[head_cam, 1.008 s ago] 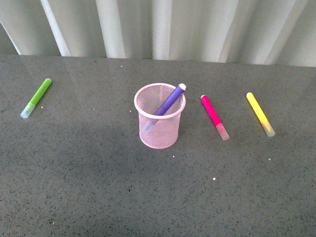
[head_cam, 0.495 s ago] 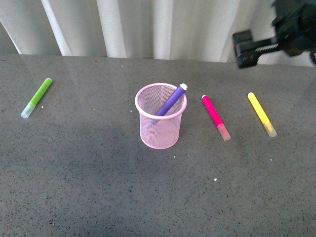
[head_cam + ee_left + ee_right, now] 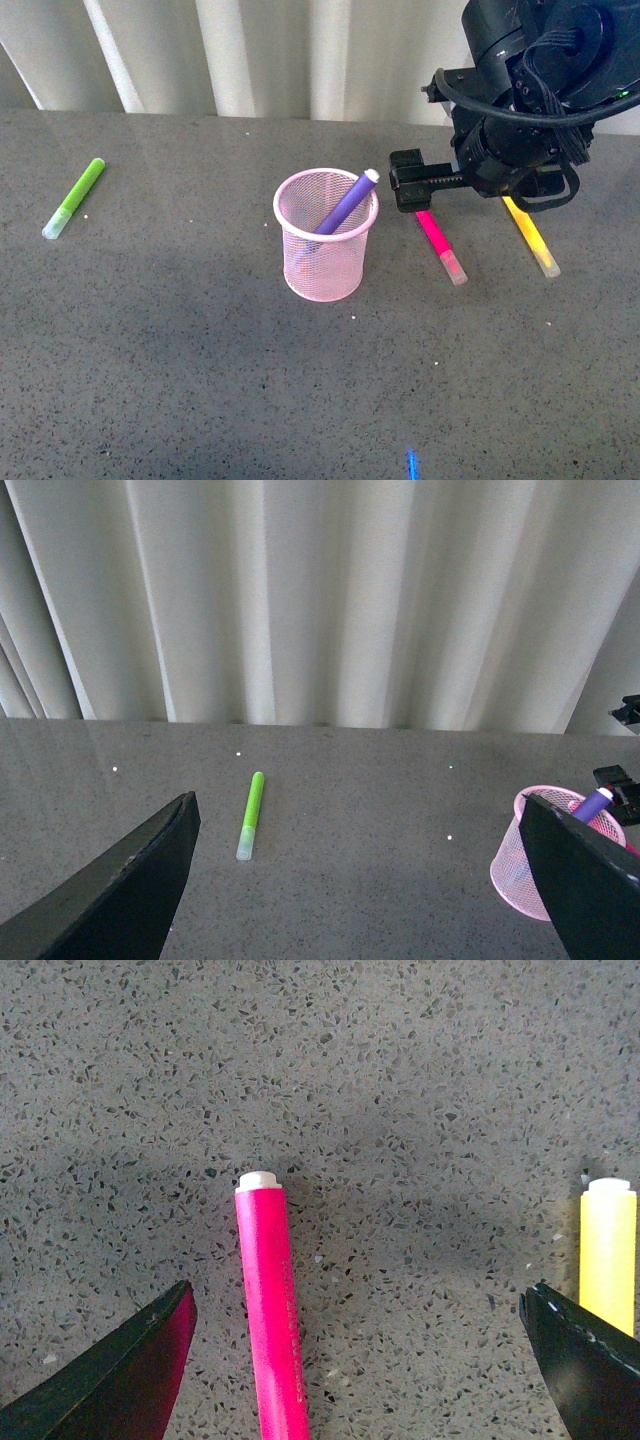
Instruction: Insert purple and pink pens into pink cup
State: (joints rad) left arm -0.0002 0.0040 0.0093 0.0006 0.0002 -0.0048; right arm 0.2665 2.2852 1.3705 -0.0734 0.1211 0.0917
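The pink cup (image 3: 326, 240) stands upright mid-table with the purple pen (image 3: 345, 205) leaning inside it, tip over the rim. The pink pen (image 3: 440, 243) lies on the table to the cup's right. My right gripper (image 3: 470, 195) hangs open above the pen's far end. In the right wrist view the pink pen (image 3: 270, 1310) lies between the spread fingers, close to one of them, untouched; the gripper (image 3: 360, 1380) is empty. My left gripper (image 3: 360, 900) is open and empty, away to the left. The cup (image 3: 525, 865) and purple pen (image 3: 597, 802) show beside one finger.
A lime-green pen (image 3: 74, 198) lies far left, also in the left wrist view (image 3: 250, 815). A yellow pen (image 3: 535, 240) lies right of the pink pen, partly under the right arm, and beside one finger in the right wrist view (image 3: 607, 1255). A pale curtain (image 3: 300, 50) backs the table.
My right arm has come in from the upper right and dropped over the far end of the pink pen. The pens and the cup have not moved.
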